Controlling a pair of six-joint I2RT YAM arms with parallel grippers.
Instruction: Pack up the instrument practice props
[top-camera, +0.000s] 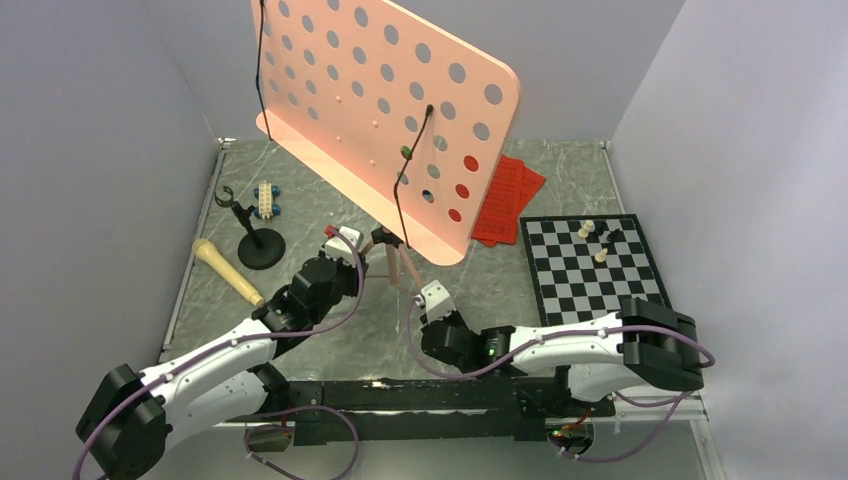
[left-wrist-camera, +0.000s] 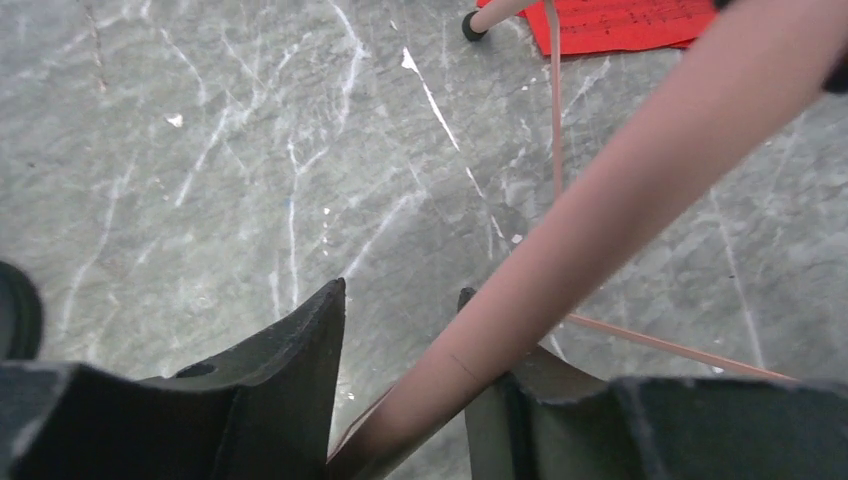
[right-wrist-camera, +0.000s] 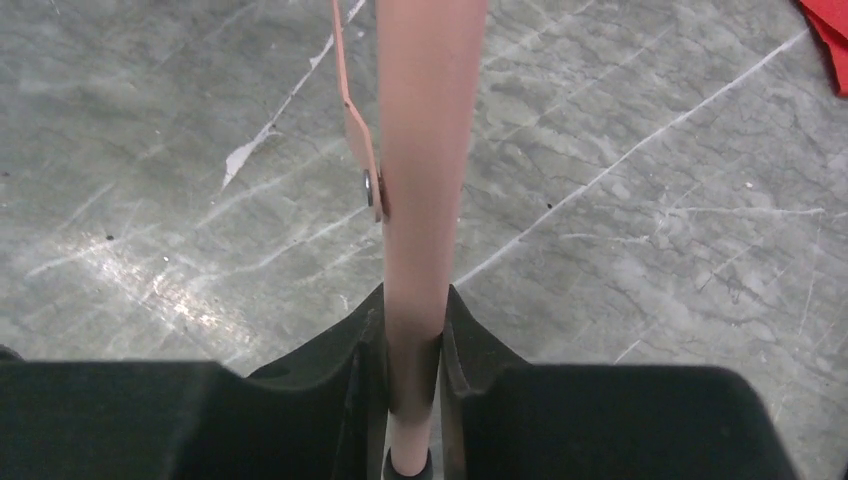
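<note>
Step in hand, as judged: collapsing the pink perforated-desk tripod music stand (top-camera: 385, 110), upright on the grey marbled table (top-camera: 310, 205); right gripper (right-wrist-camera: 412, 300) clamped on 1 leg, left gripper (left-wrist-camera: 402, 290) straddling a 2nd, clamp unconfirmable; next, draw the legs together without toppling it.

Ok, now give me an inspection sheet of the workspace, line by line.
Surface: grey marbled tabletop.
Job's things: music stand upright mid-table; red sheet music flat to its right; microphone lying at left; black mic stand upright beside it.
Clutter: chessboard with pieces at right; toy block car back left.
Claws: left claw open around a stand leg; right claw shut on a stand leg.
Cables: purple cables along both arms. Page holders: two black wire arms on the stand's desk.
Surroundings: pale walls on three sides.
</note>
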